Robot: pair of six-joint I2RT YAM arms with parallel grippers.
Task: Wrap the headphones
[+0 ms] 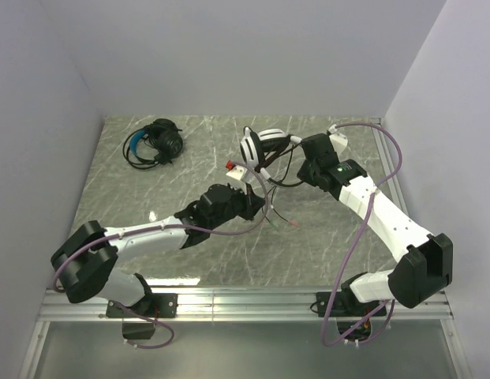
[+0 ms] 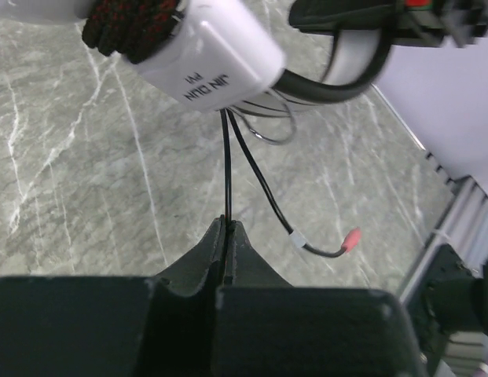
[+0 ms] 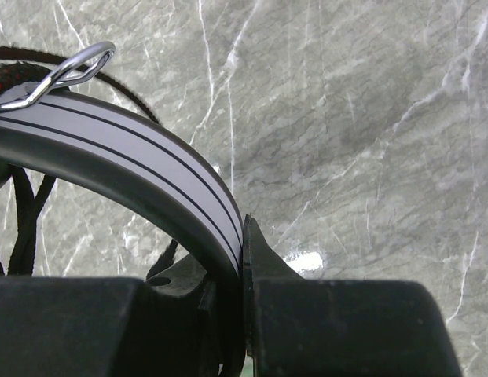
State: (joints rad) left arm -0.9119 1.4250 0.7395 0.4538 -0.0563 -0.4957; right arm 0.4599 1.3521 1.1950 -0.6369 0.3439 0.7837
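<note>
The white headphones (image 1: 259, 147) hang above the middle of the marble table, and my right gripper (image 1: 301, 163) is shut on their white headband (image 3: 141, 161). A thin black cable (image 2: 227, 177) drops from the white ear cup (image 2: 208, 59) into my left gripper (image 2: 226, 222), which is shut on it. The cable's loose end with a red plug (image 2: 351, 238) dangles to the right of my left fingers. The black headphones with a blue headband (image 1: 155, 143) lie at the far left of the table, their cable coiled around them.
White walls close the table at the back and both sides. A metal rail (image 1: 245, 298) runs along the near edge by the arm bases. A purple cable (image 1: 402, 170) loops along the right arm.
</note>
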